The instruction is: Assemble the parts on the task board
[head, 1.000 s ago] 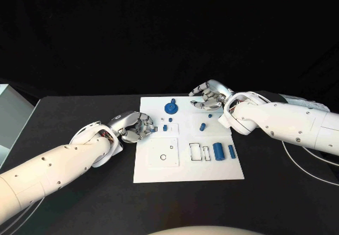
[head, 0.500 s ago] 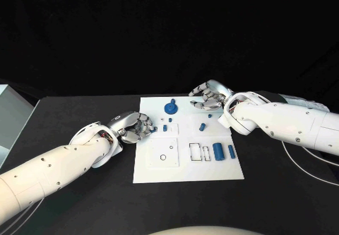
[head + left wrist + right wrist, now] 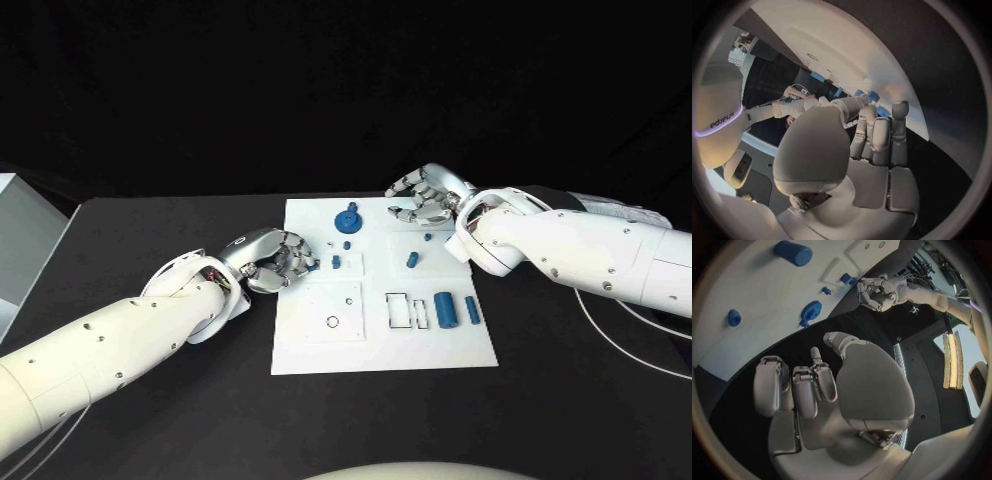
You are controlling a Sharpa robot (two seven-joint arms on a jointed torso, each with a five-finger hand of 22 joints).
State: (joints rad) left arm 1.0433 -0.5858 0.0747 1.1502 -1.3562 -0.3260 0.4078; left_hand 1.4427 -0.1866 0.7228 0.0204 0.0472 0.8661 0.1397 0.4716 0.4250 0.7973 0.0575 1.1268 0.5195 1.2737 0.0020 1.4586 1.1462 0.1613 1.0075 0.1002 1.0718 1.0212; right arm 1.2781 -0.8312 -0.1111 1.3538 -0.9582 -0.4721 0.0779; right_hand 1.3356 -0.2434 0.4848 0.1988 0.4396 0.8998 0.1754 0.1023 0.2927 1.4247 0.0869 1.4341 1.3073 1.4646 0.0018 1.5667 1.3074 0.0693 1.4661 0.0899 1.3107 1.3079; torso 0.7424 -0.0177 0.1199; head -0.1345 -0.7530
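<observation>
Task board (image 3: 382, 345) lies mid-table (image 3: 144, 230); blue parts (image 3: 454, 308) sit on it. Left hand (image 3: 271, 260) at the board's left edge, fingers curled, empty. Right hand (image 3: 423, 195) at its far edge, curled, empty.

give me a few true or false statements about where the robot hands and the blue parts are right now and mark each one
1. The white rectangular task board lies on the black table. True.
2. The left robot hand sits at the board's left edge. True.
3. The right robot hand grips the round blue gear-like part. False: it is curled at the board's far edge, apart from that part.
4. Two blue cylinders lie on the board's right side. True.
5. All blue parts lie off the board. False: they are on it.
</observation>
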